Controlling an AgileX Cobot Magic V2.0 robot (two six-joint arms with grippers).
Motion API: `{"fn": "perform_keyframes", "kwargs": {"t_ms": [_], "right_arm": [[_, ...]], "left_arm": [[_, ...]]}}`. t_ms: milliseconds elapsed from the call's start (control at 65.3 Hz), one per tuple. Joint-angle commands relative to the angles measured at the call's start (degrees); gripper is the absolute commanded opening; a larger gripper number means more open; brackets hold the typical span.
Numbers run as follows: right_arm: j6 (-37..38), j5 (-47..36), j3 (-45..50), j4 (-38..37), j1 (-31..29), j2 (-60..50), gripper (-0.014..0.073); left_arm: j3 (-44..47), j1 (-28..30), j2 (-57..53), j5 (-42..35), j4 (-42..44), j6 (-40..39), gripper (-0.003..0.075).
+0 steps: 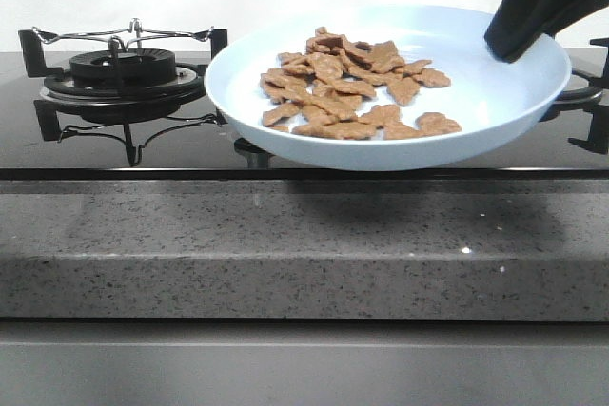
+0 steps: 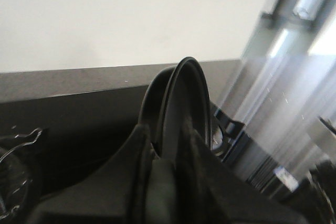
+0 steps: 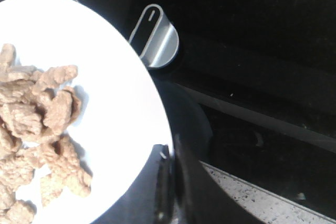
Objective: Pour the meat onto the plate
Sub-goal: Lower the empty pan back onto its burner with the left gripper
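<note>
Meat (image 1: 354,87) lies heaped on the pale-blue plate (image 1: 495,92), which the right gripper (image 3: 170,182) holds above the stone bench (image 1: 304,244), jaws pinching its rim. Keep the plate level and lower it gently. The heap's long axis runs left-right. Left gripper (image 2: 168,166) jaws pinch a black pan (image 2: 181,103) handle.

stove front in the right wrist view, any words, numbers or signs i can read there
Cropped white characters at the picture's upper edge, on the black stove panel: too cut off to read.
Plain line pointer on each silver knob, no numbers.
Nothing printed on the plate.
</note>
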Motion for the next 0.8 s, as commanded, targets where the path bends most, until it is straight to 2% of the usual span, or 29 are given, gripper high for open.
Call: {"fn": "perform_keyframes", "kwargs": {"t_ms": [0,107,398,781], "right_arm": [[-0.4,-2.2,-1.5,1.5,0.2,-1.9,-0.0068],[-0.4,-2.2,-1.5,1.5,0.2,-1.9,-0.0068],[-0.4,-2.2,-1.5,1.5,0.2,-1.9,-0.0068],[-0.4,-2.1,-1.5,1.5,0.2,-1.9,-0.0068]], "left_arm": [[-2.2,3.4,0.7,-2.4,-5.5,-9.6,-0.0020],[-2.2,7.6,4.0,-2.3,-8.7,-14.3,-0.0020],[-2.2,13.4,15.0,0.6,-23.6,-14.3,-0.0020],[-2.2,13.9,25.6,-0.7,-24.8,-14.3,-0.0020]]}}
